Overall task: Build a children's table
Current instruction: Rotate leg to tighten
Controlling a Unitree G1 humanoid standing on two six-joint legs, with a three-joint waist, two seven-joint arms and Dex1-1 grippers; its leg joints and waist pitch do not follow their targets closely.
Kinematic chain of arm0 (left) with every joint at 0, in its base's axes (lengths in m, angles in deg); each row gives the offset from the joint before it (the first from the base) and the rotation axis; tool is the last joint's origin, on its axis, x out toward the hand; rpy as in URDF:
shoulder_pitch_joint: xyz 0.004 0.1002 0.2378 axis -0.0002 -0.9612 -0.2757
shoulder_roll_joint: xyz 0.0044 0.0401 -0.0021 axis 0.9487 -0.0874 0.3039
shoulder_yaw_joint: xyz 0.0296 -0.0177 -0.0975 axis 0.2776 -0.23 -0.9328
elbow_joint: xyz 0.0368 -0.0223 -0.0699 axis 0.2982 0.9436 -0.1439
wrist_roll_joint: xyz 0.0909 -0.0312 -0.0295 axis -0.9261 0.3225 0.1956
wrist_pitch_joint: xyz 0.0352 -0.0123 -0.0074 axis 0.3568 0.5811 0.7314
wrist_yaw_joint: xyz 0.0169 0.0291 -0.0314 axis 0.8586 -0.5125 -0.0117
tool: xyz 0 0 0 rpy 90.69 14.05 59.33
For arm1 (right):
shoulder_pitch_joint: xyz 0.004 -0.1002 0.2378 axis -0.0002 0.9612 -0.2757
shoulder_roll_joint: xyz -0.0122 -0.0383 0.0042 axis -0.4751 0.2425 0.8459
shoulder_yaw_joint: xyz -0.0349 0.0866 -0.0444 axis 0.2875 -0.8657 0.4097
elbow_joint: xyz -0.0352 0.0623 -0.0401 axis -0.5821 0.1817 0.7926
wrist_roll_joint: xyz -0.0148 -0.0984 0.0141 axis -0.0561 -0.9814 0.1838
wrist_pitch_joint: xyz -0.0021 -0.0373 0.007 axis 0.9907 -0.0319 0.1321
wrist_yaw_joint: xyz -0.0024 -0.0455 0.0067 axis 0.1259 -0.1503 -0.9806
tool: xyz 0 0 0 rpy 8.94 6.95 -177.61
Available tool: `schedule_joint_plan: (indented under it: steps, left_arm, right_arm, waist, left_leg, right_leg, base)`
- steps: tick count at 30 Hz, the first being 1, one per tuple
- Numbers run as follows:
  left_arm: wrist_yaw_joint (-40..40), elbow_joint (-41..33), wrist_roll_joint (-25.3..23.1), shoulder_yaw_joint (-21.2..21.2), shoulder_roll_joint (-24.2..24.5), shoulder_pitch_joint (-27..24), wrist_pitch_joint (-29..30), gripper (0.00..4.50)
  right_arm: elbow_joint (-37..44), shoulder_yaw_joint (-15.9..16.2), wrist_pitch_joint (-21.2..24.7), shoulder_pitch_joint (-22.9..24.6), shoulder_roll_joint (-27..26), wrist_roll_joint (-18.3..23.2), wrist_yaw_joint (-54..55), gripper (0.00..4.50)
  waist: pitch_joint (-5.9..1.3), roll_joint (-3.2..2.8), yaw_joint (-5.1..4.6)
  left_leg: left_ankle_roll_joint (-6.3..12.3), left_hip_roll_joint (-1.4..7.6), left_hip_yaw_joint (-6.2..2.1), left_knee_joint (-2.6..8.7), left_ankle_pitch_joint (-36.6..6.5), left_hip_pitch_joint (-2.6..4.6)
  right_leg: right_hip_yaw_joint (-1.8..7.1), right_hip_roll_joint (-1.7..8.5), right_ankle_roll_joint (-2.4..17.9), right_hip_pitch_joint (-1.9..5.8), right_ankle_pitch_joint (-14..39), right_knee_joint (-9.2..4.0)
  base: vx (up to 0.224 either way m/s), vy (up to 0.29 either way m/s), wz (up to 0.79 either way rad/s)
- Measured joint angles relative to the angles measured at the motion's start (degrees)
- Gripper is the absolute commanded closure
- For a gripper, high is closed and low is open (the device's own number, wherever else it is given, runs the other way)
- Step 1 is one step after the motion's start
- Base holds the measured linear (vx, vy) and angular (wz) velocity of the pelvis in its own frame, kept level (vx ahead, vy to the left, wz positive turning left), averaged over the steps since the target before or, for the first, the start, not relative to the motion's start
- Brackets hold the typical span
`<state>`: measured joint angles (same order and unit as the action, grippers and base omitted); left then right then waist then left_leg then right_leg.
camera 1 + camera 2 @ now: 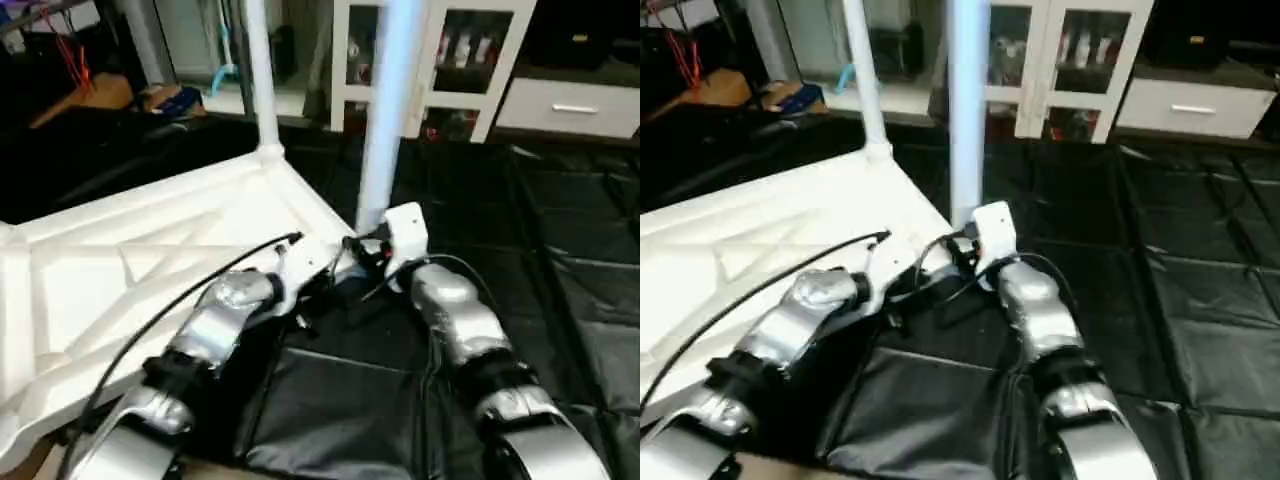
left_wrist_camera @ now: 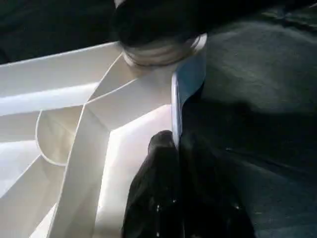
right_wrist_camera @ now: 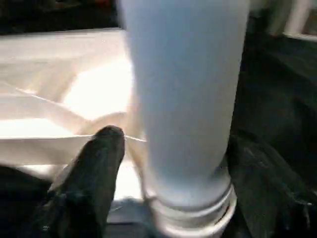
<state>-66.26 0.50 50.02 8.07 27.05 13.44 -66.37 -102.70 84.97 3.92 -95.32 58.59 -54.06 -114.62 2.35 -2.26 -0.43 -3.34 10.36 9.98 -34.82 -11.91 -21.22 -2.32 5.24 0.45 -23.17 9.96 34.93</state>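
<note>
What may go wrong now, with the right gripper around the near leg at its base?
1. The right gripper has its fingers spread on either side of the near leg; turning could slip.
2. The left gripper pinches the tabletop's edge; if it slips, the top may shift.
3. A cable might snag.

White X-ribbed top (image 1: 150, 260), white legs (image 1: 388, 110) (black floor sheet (image 1: 560, 260)), silver forearms (image 1: 215, 325)

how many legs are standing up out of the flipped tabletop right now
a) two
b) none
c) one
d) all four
a) two: one leg stands in the far corner socket of the tabletop, and a second leg stands at the near corner, with the right gripper straddling its base.
</note>
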Motion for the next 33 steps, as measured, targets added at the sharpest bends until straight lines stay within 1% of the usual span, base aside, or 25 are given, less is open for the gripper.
schedule_joint_plan:
  steps: [1, 3, 4, 6, 7, 8, 11, 12, 14, 16, 19, 20, 21, 22, 24, 25, 26, 28, 33]
  left_arm:
    - [-0.9, -1.7, 0.3, -0.1, 0.9, -1.0, 0.0, 4.50]
    - [-2.5, -3.6, 0.7, -0.4, 1.9, -2.2, 0.0, 4.50]
    - [-3.7, -4.6, 1.2, -0.6, 2.4, -2.7, 0.0, 4.50]
    - [-6.6, -8.5, 2.6, -0.7, 4.2, -5.3, 0.2, 4.50]
    - [-9.0, -11.6, 3.5, -0.6, 5.6, -7.4, 0.2, 4.50]
    - [-10.4, -13.1, 3.9, -0.3, 6.4, -8.3, 0.2, 4.50]
    - [-14.1, -17.1, 5.3, 0.7, 7.8, -10.6, 0.4, 4.50]
    - [-15.2, -18.9, 6.0, 0.9, 8.5, -11.7, 0.7, 4.50]
    - [-17.7, -22.8, 7.5, 1.6, 9.8, -14.0, 2.1, 4.50]
    - [-20.1, -25.7, 8.8, 1.9, 11.0, -15.9, 3.2, 4.50]
    - [-21.3, -27.1, 9.4, 2.0, 11.4, -16.7, 4.4, 4.50]
    - [-21.5, -27.8, 9.5, 2.0, 11.6, -17.1, 4.7, 4.50]
    - [-21.8, -28.4, 9.7, 2.0, 11.8, -17.7, 4.9, 4.50]
    - [-22.1, -28.8, 9.7, 2.0, 12.0, -18.0, 5.2, 4.50]
    - [-22.4, -28.9, 9.8, 2.0, 12.2, -18.0, 5.4, 4.50]
    - [-22.5, -29.0, 9.9, 2.0, 12.3, -18.0, 5.6, 4.50]
    - [-22.6, -29.1, 10.1, 2.0, 12.4, -18.1, 5.9, 4.50]
    - [-22.7, -29.6, 10.4, 2.0, 12.6, -18.1, 6.7, 4.50]
    - [-23.2, -29.9, 10.8, 2.0, 12.7, -18.1, 7.4, 4.50]
  right_arm:
    - [1.2, 0.3, 1.2, 0.0, 1.3, 1.6, -3.5, 0.92]
    - [2.4, 0.5, 2.8, 0.0, 3.0, 2.9, -8.1, 0.67]
    - [3.2, 1.1, 3.3, 0.0, 3.9, 3.4, -10.4, 0.62]
    - [5.3, 3.6, 3.5, 0.4, 7.4, 3.5, -16.5, 0.55]
    - [7.0, 5.4, 3.4, 1.0, 10.3, 3.4, -21.4, 0.55]
    - [7.7, 6.0, 3.4, 1.3, 11.6, 3.4, -24.1, 0.55]
    - [9.8, 7.9, 3.2, 2.3, 13.5, 3.2, -29.7, 0.55]
    - [10.7, 9.0, 2.9, 2.7, 14.7, 3.2, -31.8, 0.55]
    - [12.0, 10.2, 2.3, 4.0, 16.9, 3.1, -35.7, 0.55]
    - [12.2, 10.6, 2.3, 4.9, 18.6, 3.1, -38.3, 0.55]
    - [12.6, 11.3, 2.3, 4.9, 19.5, 3.5, -40.5, 0.55]
    - [12.7, 11.4, 2.3, 5.0, 19.7, 3.5, -41.2, 0.71]
    - [13.0, 11.5, 2.2, 5.2, 19.9, 3.5, -42.0, 0.71]
    - [13.3, 11.5, 1.9, 5.7, 20.1, 3.6, -42.9, 0.81]
    - [13.6, 11.5, 1.8, 6.0, 20.1, 3.6, -43.4, 1.08]
    - [13.6, 11.7, 1.8, 6.1, 20.3, 3.7, -44.0, 1.17]
    - [13.6, 11.9, 1.8, 6.1, 20.5, 3.7, -44.4, 1.17]
    - [13.8, 12.3, 1.8, 6.1, 21.1, 4.0, -45.5, 1.43]
    - [14.1, 12.8, 2.0, 6.5, 21.9, 4.2, -46.9, 1.84]
  waist:
    - [0.01, -0.02, -0.15]
    - [0.02, -0.03, -0.14]
    - [0.05, -0.07, -0.12]
    - [0.08, -0.14, -0.06]
    - [0.09, -0.17, 0.18]
    - [0.09, -0.17, 0.44]
    - [0.12, -0.22, 1.10]
    - [0.13, -0.22, 1.24]
    - [0.13, -0.22, 1.69]
    - [0.15, -0.26, 2.06]
    - [0.21, -0.30, 2.12]
    - [0.22, -0.30, 2.13]
    - [0.22, -0.30, 2.13]
    - [0.22, -0.32, 2.12]
    - [0.22, -0.33, 2.10]
    - [0.22, -0.33, 2.09]
    - [0.22, -0.33, 2.09]
    - [0.22, -0.33, 2.09]
    - [0.22, -0.34, 2.12]
  left_leg:
    - [0.00, 0.03, -0.02, 0.01, 0.0, 0.03]
    - [0.01, 0.07, -0.02, 0.01, 0.0, -0.01]
    - [0.02, 0.09, -0.01, 0.01, 0.0, -0.05]
    - [0.07, 0.10, 0.02, 0.00, 0.0, -0.20]
    - [0.21, 0.10, 0.02, 0.00, 0.1, -0.22]
    - [0.26, 0.11, 0.04, -0.02, 0.2, -0.21]
    - [0.24, 0.11, 0.15, -0.03, 0.1, -0.23]
    - [0.23, 0.11, 0.24, -0.02, 0.1, -0.22]
    - [0.22, 0.10, 0.32, -0.02, 0.1, -0.20]
    - [0.11, 0.11, 0.37, -0.02, 0.0, -0.15]
    - [0.10, 0.16, 0.42, -0.02, 0.0, -0.06]
    - [0.09, 0.20, 0.42, -0.02, 0.0, -0.05]
    - [0.09, 0.21, 0.42, -0.02, 0.0, -0.04]
    - [0.09, 0.23, 0.42, -0.02, 0.0, 0.01]
    - [0.08, 0.23, 0.43, -0.02, 0.0, 0.04]
    - [0.08, 0.22, 0.44, -0.02, 0.0, 0.04]
    - [0.08, 0.22, 0.45, -0.02, 0.0, 0.04]
    - [0.08, 0.23, 0.46, -0.02, 0.0, 0.04]
    - [0.09, 0.27, 0.48, -0.02, 0.0, 0.03]
  right_leg:
    - [-0.06, -0.01, 0.0, -0.09, 0.0, -0.01]
    - [-0.11, -0.02, -0.1, -0.21, 0.1, -0.01]
    - [-0.13, -0.03, -0.1, -0.25, 0.1, -0.01]
    - [-0.11, -0.03, -0.1, -0.39, 0.1, -0.03]
    - [-0.12, -0.03, -0.1, -0.39, 0.2, -0.03]
    - [-0.11, -0.03, -0.1, -0.39, 0.3, -0.03]
    - [-0.09, 0.03, 0.0, -0.39, 0.3, -0.05]
    - [-0.05, 0.06, 0.0, -0.39, 0.3, -0.06]
    - [0.00, 0.06, 0.0, -0.37, 0.3, -0.11]
    - [0.05, 0.07, 0.0, -0.38, 0.3, -0.07]
    - [0.06, 0.06, 0.0, -0.37, 0.3, 0.07]
    - [0.04, 0.05, 0.0, -0.37, 0.3, 0.08]
    - [0.03, 0.04, 0.0, -0.35, 0.3, 0.08]
    - [0.03, 0.04, 0.0, -0.31, 0.3, 0.08]
    - [0.04, 0.03, 0.0, -0.28, 0.3, 0.08]
    - [0.05, 0.03, 0.0, -0.28, 0.3, 0.08]
    - [0.05, 0.03, 0.0, -0.27, 0.3, 0.08]
    - [0.05, 0.03, 0.0, -0.27, 0.3, 0.07]
    - [0.03, 0.01, -0.1, -0.28, 0.3, 0.04]
  base:
    - [0.000, 0.000, 0.00]
    - [0.000, 0.000, 0.00]
    - [0.000, 0.000, 0.00]
    - [0.000, 0.000, 0.00]
    - [0.000, 0.000, 0.00]
    - [0.000, 0.000, 0.00]
    - [0.000, 0.000, 0.00]
    - [0.000, 0.000, 0.00]
    - [0.000, 0.000, 0.00]
    - [0.000, 0.000, 0.00]
    - [0.000, 0.000, 0.00]
    - [0.000, 0.000, 0.00]
    - [0.000, 0.000, 0.00]
    - [0.000, 0.000, 0.00]
    - [0.000, 0.000, 0.00]
    - [0.000, 0.000, 0.00]
    - [0.000, 0.000, 0.00]
    - [0.000, 0.000, 0.00]
    - [0.000, 0.000, 0.00]
